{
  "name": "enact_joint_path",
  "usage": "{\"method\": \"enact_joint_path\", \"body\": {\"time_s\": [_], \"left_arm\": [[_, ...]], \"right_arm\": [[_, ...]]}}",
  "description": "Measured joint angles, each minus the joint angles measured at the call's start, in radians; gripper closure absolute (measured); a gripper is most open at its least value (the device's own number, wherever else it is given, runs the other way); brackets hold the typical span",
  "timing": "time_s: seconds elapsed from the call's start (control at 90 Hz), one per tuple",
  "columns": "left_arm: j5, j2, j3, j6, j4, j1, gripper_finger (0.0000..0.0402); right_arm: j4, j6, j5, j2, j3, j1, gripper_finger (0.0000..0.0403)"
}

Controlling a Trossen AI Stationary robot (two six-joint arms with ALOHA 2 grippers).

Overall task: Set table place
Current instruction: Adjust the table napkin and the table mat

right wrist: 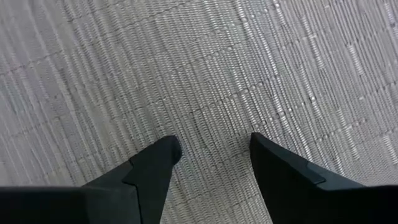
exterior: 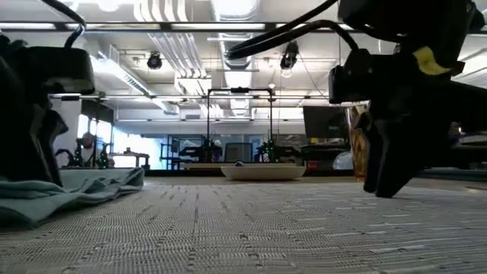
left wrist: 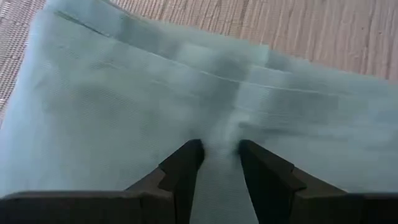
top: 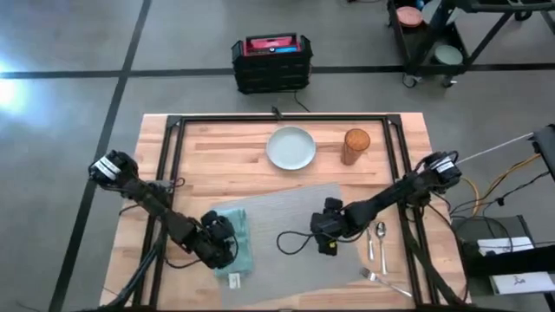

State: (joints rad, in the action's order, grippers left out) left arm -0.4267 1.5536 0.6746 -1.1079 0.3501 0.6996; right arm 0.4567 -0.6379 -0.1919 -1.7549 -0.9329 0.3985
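Observation:
The grey woven placemat [top: 290, 230] lies flat on the table [top: 217, 147], near its front edge. A teal napkin [top: 234, 251], loosely folded, rests on the mat's left end. My left gripper [top: 221, 241] points down onto the napkin, shut on a ridge of it. My right gripper [top: 328, 232] stands open over the mat's right half, its fingertips [right wrist: 168, 152] down at the weave. Beyond the mat sit a pale round plate [top: 290, 147] and an amber cup [top: 355, 146]. My left gripper pinches a raised ridge of the napkin [left wrist: 221, 140] between its two fingers, slanting down from above near the cloth's middle. How many layers it has, I cannot tell. The rest of the napkin [left wrist: 112, 106] lies slack on the placemat. My right gripper's open fingers reach down to the placemat [right wrist: 214, 134]; whether they touch it, I cannot tell.
A spoon and a knife [top: 375, 243] lie on the bare wood right of the mat, with a fork [top: 381, 279] nearer the front edge. A black frame rail [top: 277, 119] runs around the table's far part. A black crate [top: 271, 62] stands on the floor behind.

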Motion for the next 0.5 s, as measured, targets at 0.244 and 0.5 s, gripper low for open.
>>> {"method": "enact_joint_path", "body": {"time_s": [0.244, 0.5], "left_arm": [[-0.081, -0.033, -0.049, 0.059, 0.008, -0.008, 0.0288], [-0.104, -0.112, -0.052, 0.157, 0.019, -0.021, 0.0288]], "right_arm": [[0.000, -0.154, 0.014, 0.007, 0.001, -0.001, 0.0203], [0.020, -0.227, 0.076, 0.025, -0.009, -0.001, 0.0203]]}}
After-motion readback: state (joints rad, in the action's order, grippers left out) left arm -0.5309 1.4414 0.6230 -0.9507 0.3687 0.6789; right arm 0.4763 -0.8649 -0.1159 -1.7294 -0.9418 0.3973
